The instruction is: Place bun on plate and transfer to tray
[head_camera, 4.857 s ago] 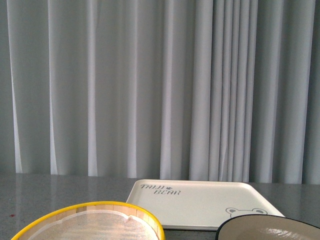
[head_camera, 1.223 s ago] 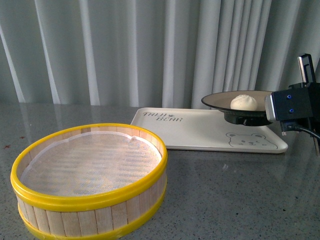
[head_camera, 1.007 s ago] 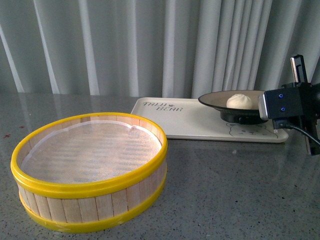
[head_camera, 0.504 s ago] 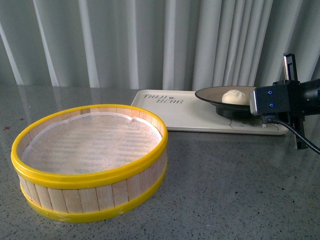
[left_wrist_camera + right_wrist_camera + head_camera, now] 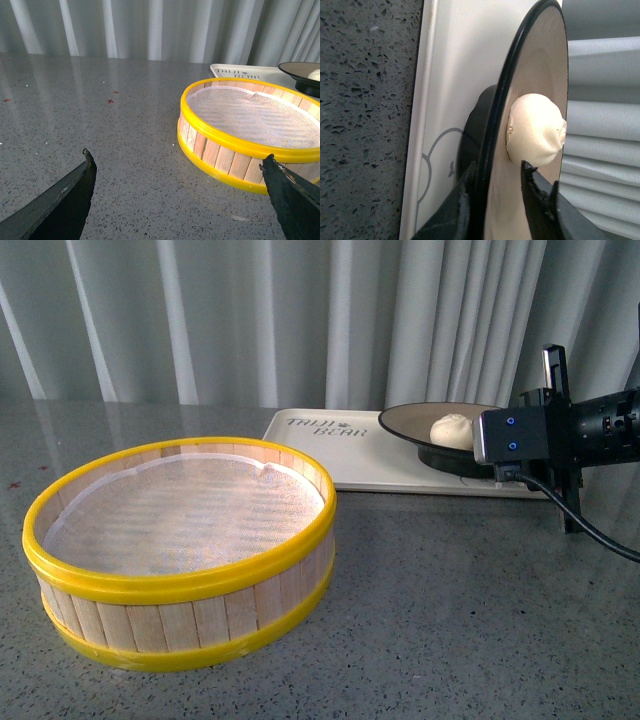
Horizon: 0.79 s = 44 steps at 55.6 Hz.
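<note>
The cream-white bun (image 5: 451, 430) sits on the black-rimmed plate (image 5: 410, 425), which is over the right part of the cream tray (image 5: 330, 452) printed with BEAR lettering. My right gripper (image 5: 492, 443) is shut on the plate's near rim. In the right wrist view its jaws clamp the plate (image 5: 540, 60) just below the bun (image 5: 536, 129), with the tray (image 5: 447, 70) and its bear drawing behind. I cannot tell whether the plate's foot touches the tray. My left gripper (image 5: 180, 167) is open and empty above the table, left of the steamer basket.
A yellow-rimmed wooden steamer basket (image 5: 180, 550) with a white liner stands at the front left; it also shows in the left wrist view (image 5: 250, 132). Grey speckled tabletop (image 5: 450, 610) lies between basket and tray. Grey curtains hang behind the table.
The camera view has tilted down. My right gripper has carried the plate with the bun leftward and lower over the tray. The basket has not moved.
</note>
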Available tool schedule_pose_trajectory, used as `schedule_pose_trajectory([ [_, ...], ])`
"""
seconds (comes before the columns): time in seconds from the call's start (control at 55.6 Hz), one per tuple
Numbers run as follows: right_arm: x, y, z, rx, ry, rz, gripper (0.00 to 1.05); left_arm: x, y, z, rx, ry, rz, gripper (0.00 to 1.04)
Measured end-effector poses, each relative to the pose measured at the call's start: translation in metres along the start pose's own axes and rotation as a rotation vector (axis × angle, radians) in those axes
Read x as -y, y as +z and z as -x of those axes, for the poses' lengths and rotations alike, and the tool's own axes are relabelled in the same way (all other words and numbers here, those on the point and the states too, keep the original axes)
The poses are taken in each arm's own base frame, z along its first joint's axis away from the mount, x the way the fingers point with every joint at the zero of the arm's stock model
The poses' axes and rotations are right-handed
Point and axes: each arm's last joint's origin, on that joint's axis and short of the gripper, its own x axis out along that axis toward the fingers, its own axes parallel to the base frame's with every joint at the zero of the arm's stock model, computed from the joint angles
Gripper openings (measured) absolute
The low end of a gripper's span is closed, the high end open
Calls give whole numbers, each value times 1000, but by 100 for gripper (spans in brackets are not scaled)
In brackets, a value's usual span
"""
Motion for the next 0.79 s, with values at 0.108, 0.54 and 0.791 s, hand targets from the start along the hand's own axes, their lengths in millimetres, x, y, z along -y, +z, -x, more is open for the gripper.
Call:
schedule_pose_trajectory([
  [0.108,0,0,-1,4,-10,6,42,0,0,0,0,0,0,98],
  [0.54,-7,44,53,37,-66,-146,95,0,0,0,0,0,0,98],
  [0.791,17,63,101,-21,-374,-349,96,0,0,0,0,0,0,98],
])
